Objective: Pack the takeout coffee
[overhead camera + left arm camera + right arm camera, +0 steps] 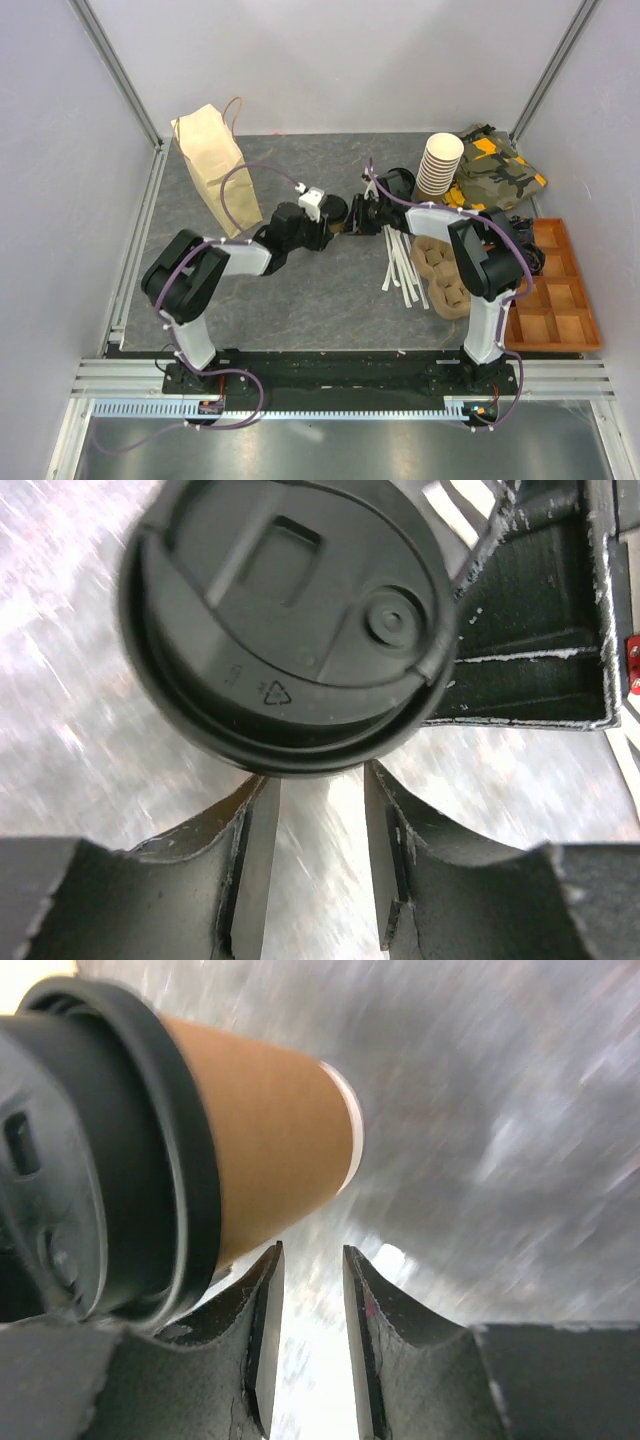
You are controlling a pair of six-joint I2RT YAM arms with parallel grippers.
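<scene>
Grey table (300,290) sits wide open up front as left gripper (320,776) and right gripper (312,1252), fingers slightly apart and empty, flank the black-lidded brown takeout coffee (270,1130).

Left wrist view: one sign is recorded. A recycling triangle (275,692) of three chasing arrows is moulded in relief into the black lid (290,620) of the coffee cup (270,1130), near the lid's lower rim. Any figure inside the triangle cannot be made out. Just left of it a small embossed mark (232,672) is noted, too faint and blurred to be read. Right wrist view: no lettering is resolved on the cup's lid or brown paper wall. Top view: nothing legible.
</scene>
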